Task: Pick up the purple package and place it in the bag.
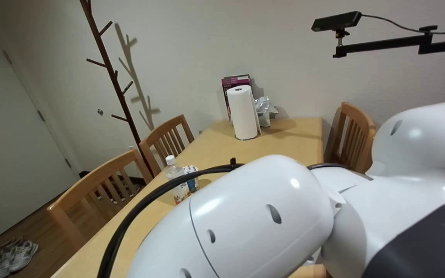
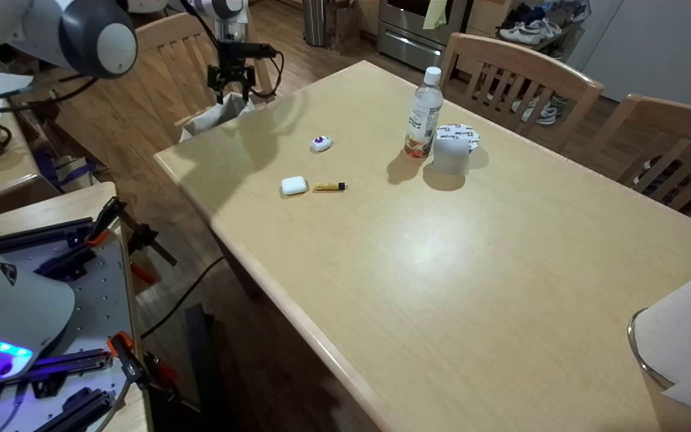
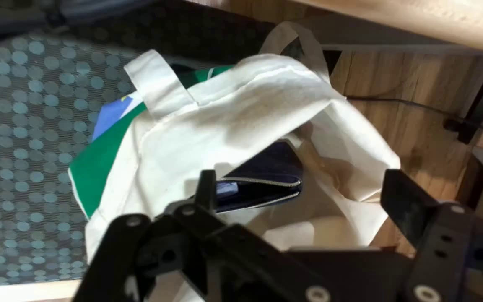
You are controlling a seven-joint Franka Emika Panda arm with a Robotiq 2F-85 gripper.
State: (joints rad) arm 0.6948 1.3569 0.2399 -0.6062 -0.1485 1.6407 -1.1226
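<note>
A white cloth bag (image 3: 233, 121) lies under my gripper in the wrist view, its mouth sagging open. Its upper part also shows in an exterior view (image 2: 216, 117), on a chair beyond the table's edge. A dark navy-purple zip pouch (image 3: 273, 163), partly unzipped, lies in the bag's mouth; whether it is the purple package, I cannot tell. My gripper (image 3: 300, 188) is open, its fingers wide apart with nothing between them. It hangs above the bag in an exterior view (image 2: 234, 93). The left finger covers part of the pouch.
On the table (image 2: 471, 288) are a small white item with a purple mark (image 2: 321, 143), a white case (image 2: 294, 185), a yellow tube (image 2: 329, 186), a bottle (image 2: 422, 117), a cup (image 2: 458, 137) and a paper towel roll (image 1: 242, 112). A purple-topped box (image 1: 237, 80) stands behind the roll.
</note>
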